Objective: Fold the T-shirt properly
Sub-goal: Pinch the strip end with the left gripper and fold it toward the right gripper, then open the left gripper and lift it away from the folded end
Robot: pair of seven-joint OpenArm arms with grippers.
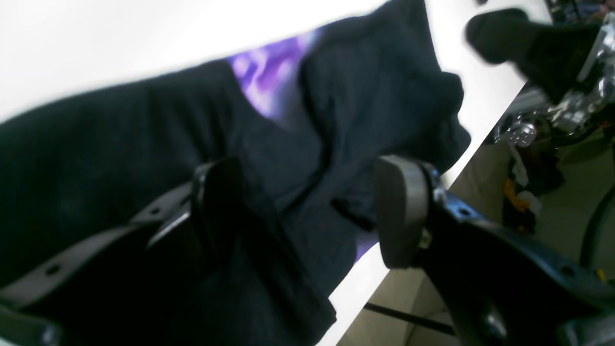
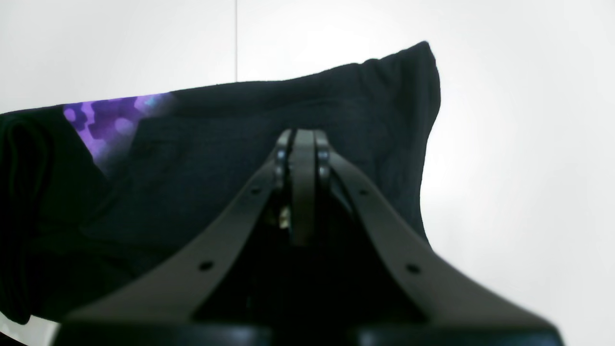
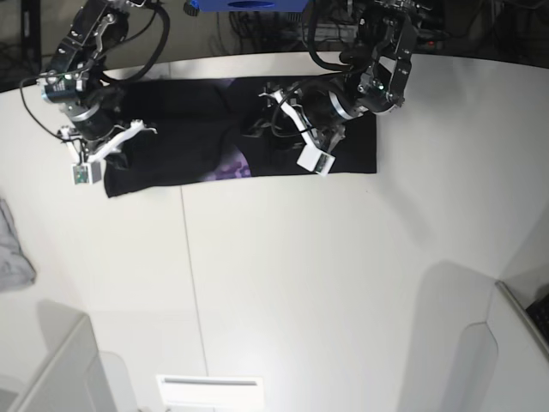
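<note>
Base view showed us the shirt [image 3: 171,137] folded into a long band; crosswise folds remained. Left gripper [image 1: 307,211] was released above it, right gripper [image 2: 303,158] clenched, grasp unclear.

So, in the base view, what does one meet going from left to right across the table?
Small grey cloth → right gripper → purple print on the T-shirt → left gripper → T-shirt's right edge → bare table.

The T-shirt [image 2: 269,110] is seen as soft, matt black cloth. A smooth, faintly glossy white table [image 3: 300,283] is shown beneath it.
</note>
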